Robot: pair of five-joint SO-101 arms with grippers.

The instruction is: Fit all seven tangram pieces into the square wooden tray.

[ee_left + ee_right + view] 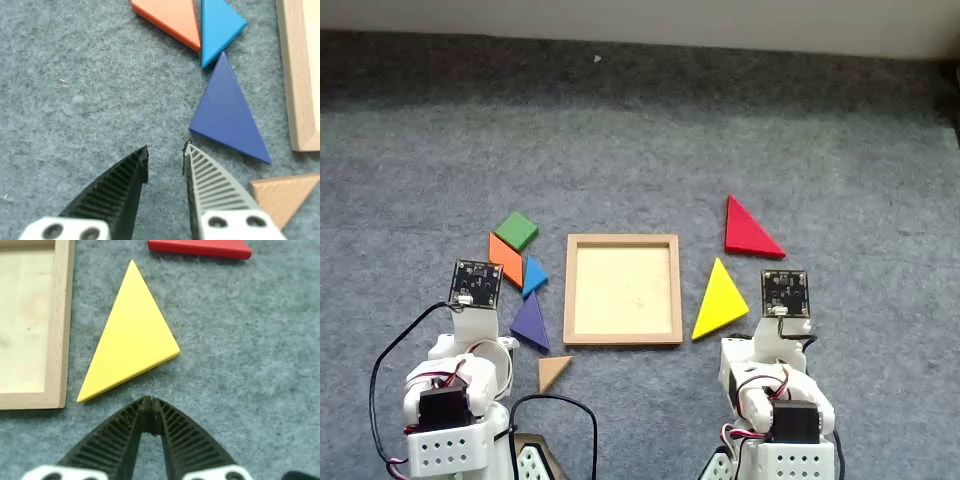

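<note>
1. Square wooden tray (623,241) lies flat mid-surface on the grey felt surface (640,130), nearer the arms' edge than the far edge.
2. All seven pieces lie on the felt outside the tray.
3. Left-side cluster, running from the far end toward the arms' edge:
   - green square (516,230)
   - orange parallelogram (505,258), just beside the green square
   - light blue triangle (533,275), a narrow gap from the orange piece
   - dark blue triangle (531,322), its apex about touching the light blue tip
   - tan triangle (553,372), near the tray's near-left corner
4. Right side: the yellow triangle (721,300) has its long edge facing the tray's right rim, close but apart. The red triangle (748,230) sits beyond it toward the far edge, well clear of the tray.
5. Left gripper (165,149): fingers partly spread, gripping nothing. It is over bare felt, with one tip just beside the near corner of the dark blue triangle.
6. Right gripper (151,401): fingers pressed together with tips touching, gripping nothing. It is just off the yellow triangle's near edge, not touching it.
</note>
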